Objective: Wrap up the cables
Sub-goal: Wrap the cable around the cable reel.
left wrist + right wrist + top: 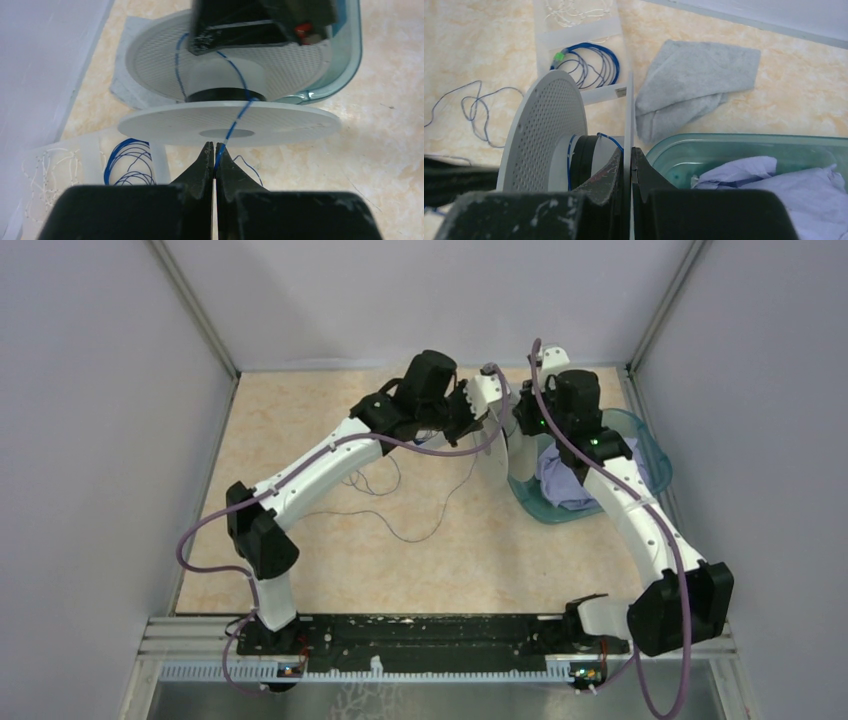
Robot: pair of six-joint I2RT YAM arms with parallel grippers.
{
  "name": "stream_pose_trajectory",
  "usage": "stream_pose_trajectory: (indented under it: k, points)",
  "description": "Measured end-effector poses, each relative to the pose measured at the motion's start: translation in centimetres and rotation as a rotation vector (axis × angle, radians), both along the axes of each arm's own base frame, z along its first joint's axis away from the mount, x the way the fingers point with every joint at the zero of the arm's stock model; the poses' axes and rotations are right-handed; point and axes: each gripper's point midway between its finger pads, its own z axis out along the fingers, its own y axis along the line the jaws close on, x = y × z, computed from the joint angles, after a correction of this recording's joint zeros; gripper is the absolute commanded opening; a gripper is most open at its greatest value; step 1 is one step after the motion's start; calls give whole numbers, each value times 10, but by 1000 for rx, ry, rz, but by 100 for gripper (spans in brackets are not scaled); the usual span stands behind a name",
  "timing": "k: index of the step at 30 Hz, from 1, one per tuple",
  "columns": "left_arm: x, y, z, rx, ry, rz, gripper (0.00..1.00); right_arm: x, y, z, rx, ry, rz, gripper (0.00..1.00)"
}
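Cable (241, 114) is pinched by the left claw (213, 146); at its twelve o'clock, the spool (165, 122) is clamped at its rim by the right claw (628, 150).

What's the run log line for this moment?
left gripper shut on cable | right gripper shut on spool flange | cable runs onto spool, slack loose on table

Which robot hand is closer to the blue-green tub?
Right. The right gripper, clamped on the spool, sits beside the tub; the left gripper pinches the cable across the spool from it.
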Motion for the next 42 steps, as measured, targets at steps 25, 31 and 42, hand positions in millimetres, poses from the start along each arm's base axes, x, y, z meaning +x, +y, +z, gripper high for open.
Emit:
stream_pose_trajectory:
  k: [25, 31, 42]
  points:
    - [59, 82, -86, -13, 249, 224, 25, -42, 32, 30, 51, -29, 275, 0]
    - [51, 92, -112, -21, 294, 217, 42, -32, 25, 70, 98, -71, 229, 0]
    - [18, 88, -128, -125, 357, 126, 58, -26, 10, 100, 146, -80, 143, 0]
